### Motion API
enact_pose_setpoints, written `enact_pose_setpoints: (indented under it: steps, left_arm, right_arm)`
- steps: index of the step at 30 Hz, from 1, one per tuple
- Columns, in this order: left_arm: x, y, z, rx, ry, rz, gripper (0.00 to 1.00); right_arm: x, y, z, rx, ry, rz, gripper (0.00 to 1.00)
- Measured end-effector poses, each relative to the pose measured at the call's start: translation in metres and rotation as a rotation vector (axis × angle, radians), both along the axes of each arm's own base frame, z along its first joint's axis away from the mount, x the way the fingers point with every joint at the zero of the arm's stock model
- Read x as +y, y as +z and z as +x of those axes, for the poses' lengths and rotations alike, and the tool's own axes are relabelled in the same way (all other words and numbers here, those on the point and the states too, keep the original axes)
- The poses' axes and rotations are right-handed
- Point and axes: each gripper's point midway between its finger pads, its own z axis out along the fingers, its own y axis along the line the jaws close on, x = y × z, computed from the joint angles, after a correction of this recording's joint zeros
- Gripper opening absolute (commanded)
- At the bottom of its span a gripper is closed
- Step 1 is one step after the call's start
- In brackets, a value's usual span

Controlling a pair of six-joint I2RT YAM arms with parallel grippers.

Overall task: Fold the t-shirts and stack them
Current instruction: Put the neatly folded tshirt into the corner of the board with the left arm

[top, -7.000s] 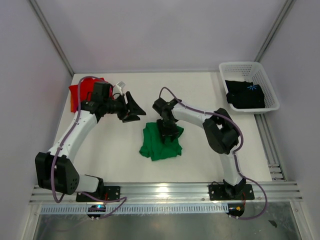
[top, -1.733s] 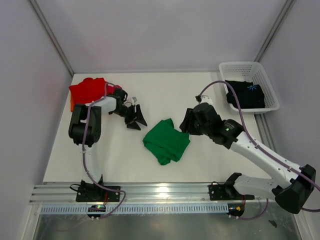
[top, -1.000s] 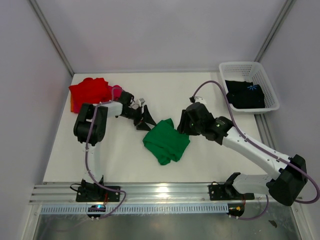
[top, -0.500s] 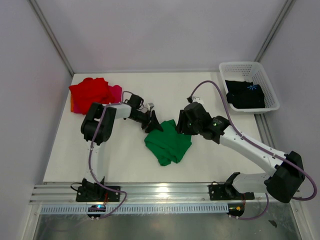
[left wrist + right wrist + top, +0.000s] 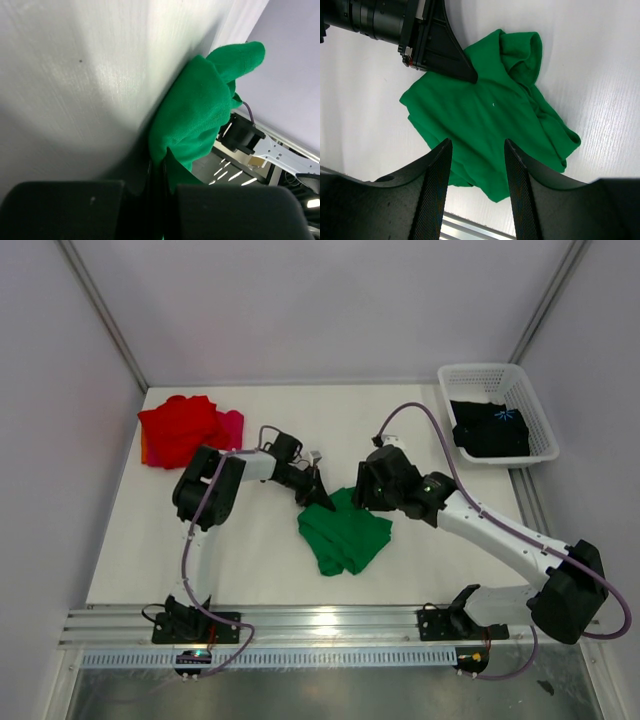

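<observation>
The bright green t-shirt (image 5: 345, 535) lies crumpled at the table's middle. My left gripper (image 5: 322, 502) lies low at the shirt's upper left edge. In the left wrist view the left gripper (image 5: 162, 175) is shut on a fold of the green t-shirt (image 5: 200, 110). My right gripper (image 5: 477, 142) hangs open above the green t-shirt (image 5: 490, 120), with cloth showing between its fingers but not touching them. The left gripper (image 5: 467, 75) tip meets the cloth there. A red t-shirt (image 5: 175, 425) and a magenta-pink one (image 5: 232, 425) lie at the back left. A black t-shirt (image 5: 490, 428) sits in the basket.
The white lattice basket (image 5: 541, 430) stands at the back right corner. A metal rail (image 5: 320, 625) runs along the near edge by the arm bases. Grey walls close in the table on three sides.
My left gripper has slid right to the green t-shirt and shut on its edge. The shirt has shifted slightly to the right. The right gripper stays open above it.
</observation>
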Motion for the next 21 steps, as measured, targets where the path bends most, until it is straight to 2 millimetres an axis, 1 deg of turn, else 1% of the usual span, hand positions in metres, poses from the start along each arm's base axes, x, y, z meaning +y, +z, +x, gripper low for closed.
enact_pose_setpoints:
  steps: [4,6,8,10,14,17,19,21]
  left_arm:
    - [0.003,0.001,0.007,-0.009,0.005,0.054,0.0]
    - [0.01,0.002,0.017,-0.027,0.021,0.107,0.0]
    - [0.021,0.004,0.032,-0.051,0.05,0.154,0.0]
    - [0.04,0.006,0.054,-0.075,0.104,0.211,0.0]
    - [0.094,0.011,0.095,-0.115,0.219,0.343,0.0]
    - [0.13,0.022,0.121,-0.161,0.277,0.44,0.0]
    - [0.143,0.035,0.133,-0.195,0.292,0.479,0.0]
    - [0.149,0.052,0.145,-0.243,0.298,0.506,0.0]
  right_arm:
    - [-0.004,-0.006,-0.001,0.011,-0.006,-0.01,0.51]
    - [-0.007,-0.012,-0.003,0.021,-0.01,-0.02,0.51]
    - [-0.01,-0.018,-0.004,0.032,-0.013,-0.029,0.51]
    - [-0.013,-0.021,-0.006,0.038,-0.017,-0.035,0.51]
    - [-0.018,-0.025,-0.008,0.04,-0.021,-0.039,0.51]
    - [-0.021,-0.027,-0.008,0.041,-0.021,-0.044,0.51]
    - [-0.022,-0.028,-0.008,0.041,-0.018,-0.046,0.51]
    - [-0.022,-0.028,-0.007,0.039,-0.015,-0.045,0.51]
